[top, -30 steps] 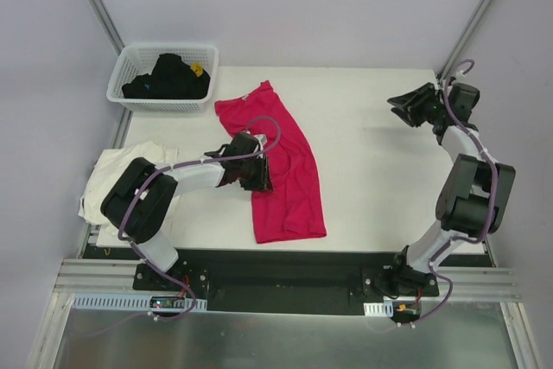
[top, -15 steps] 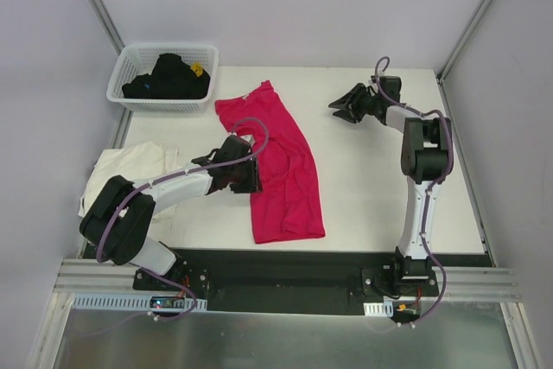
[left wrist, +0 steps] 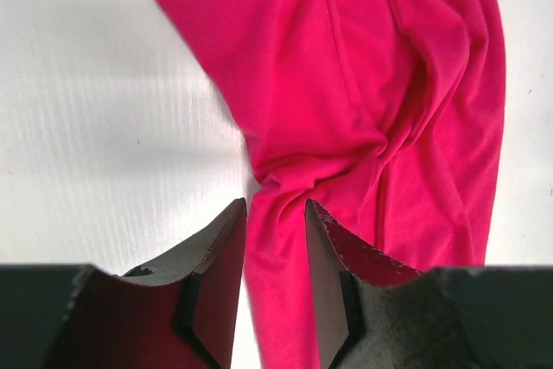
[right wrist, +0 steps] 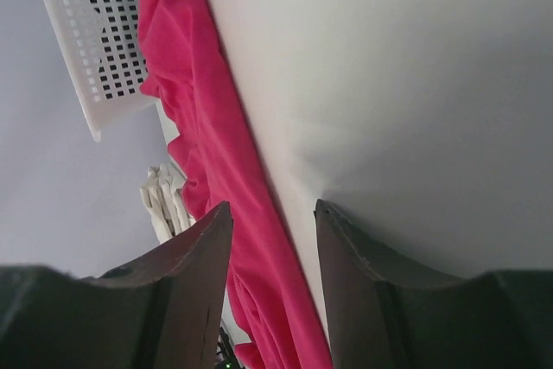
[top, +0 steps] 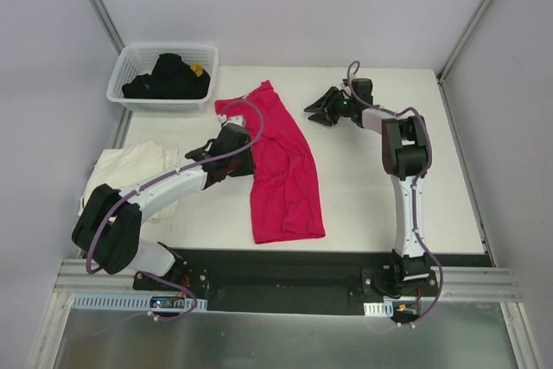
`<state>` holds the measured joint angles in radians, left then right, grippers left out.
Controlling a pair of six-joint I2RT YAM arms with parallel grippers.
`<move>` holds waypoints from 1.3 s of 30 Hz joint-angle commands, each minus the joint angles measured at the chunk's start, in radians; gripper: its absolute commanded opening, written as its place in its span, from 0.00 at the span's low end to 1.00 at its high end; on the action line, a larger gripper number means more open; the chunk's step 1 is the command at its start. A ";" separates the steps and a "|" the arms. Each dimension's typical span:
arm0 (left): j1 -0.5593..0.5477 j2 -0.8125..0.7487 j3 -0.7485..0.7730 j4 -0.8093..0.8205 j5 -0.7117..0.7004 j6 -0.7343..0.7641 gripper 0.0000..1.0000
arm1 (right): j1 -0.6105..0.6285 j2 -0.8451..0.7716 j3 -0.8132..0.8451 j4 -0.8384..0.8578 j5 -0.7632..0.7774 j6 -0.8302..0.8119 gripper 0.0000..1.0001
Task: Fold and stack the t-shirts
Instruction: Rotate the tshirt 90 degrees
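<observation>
Right gripper (right wrist: 272, 213) has neared the red shirt (top: 285, 179), fingers apart; left gripper (left wrist: 276, 213), half-open over its edge, may bunch it

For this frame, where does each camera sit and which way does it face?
Top external: above and behind the arms' bases, looking down on the table; left arm and right arm show whole.
Left wrist: on the left arm, looking down at the magenta t-shirt; the left hand shows.
Right wrist: on the right arm, looking low across the table toward the basket; the right hand shows.
Shared: all three see the magenta t-shirt.
</observation>
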<state>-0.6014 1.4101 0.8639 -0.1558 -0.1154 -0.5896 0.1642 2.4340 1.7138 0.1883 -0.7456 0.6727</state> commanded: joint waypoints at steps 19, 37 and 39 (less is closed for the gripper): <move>0.008 -0.039 0.026 -0.010 -0.032 -0.013 0.33 | 0.186 0.105 0.055 0.181 -0.003 0.142 0.21; 0.018 -0.094 -0.043 -0.027 -0.055 -0.032 0.33 | 0.071 0.154 0.119 0.174 -0.011 0.149 0.01; 0.022 -0.085 -0.039 -0.027 -0.053 -0.032 0.33 | 0.032 0.151 0.109 0.174 -0.014 0.143 0.01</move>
<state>-0.5934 1.3392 0.8268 -0.1749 -0.1413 -0.5995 0.2729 2.5713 1.8069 0.3553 -0.7681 0.8337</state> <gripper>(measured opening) 0.329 0.018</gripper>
